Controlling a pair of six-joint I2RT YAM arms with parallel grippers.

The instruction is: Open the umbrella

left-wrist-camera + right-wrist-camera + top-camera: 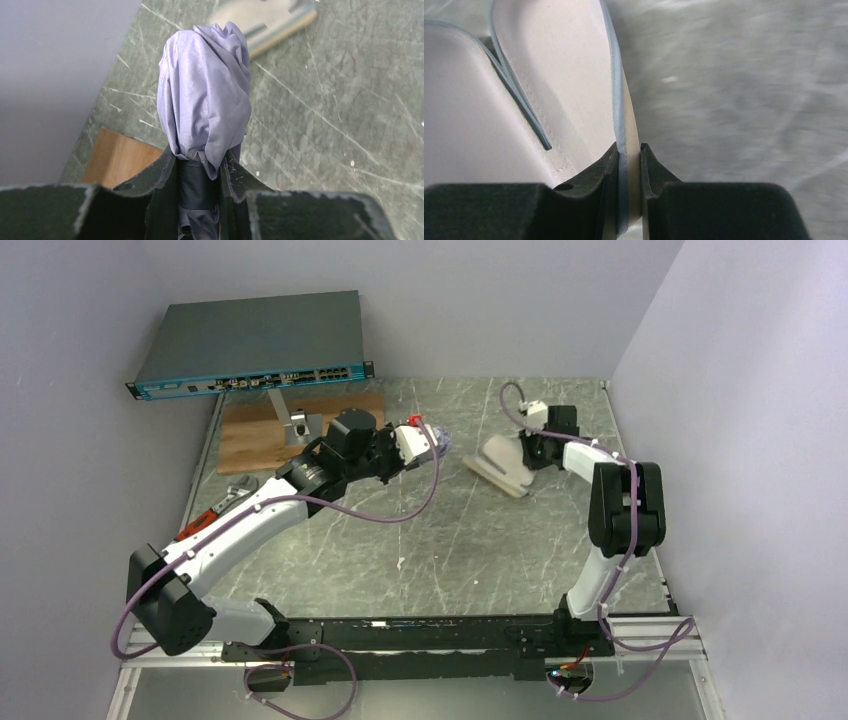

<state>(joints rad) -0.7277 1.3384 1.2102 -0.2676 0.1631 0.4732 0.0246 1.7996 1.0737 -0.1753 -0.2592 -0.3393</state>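
Two grips are closed right now, neither of them empty. My right gripper (629, 150) pinches the pale-blue piped edge of a cream flap, jaws nearly together on it. That flap belongs to a cream folded oblong at the far right-centre of the table (420, 550). It sits tilted, and I cannot tell whether its low end touches the surface. My left gripper (200, 160) is clamped on a lavender fabric wad (205, 95), with a black band (197, 187) of it between the jaws. From above, the wad is just beside the cream oblong with a gap between them; it is the folded umbrella.

I judge the task barely begun: the bundle is shut, and no shaft or handle shows. The next move calls for one hold on the body and one on the handle, so my right must first free itself. My right needs firmer purchase than a thin hem, which could slip or merely peel the flap.

The back wall is near behind the umbrella, and the side wall is near my right arm. The network switch (250, 340), wooden board (250, 440) and hand tools (235, 495) crowd the far left. Bare stone lies toward the middle and the near side; a spreading canopy belongs there.
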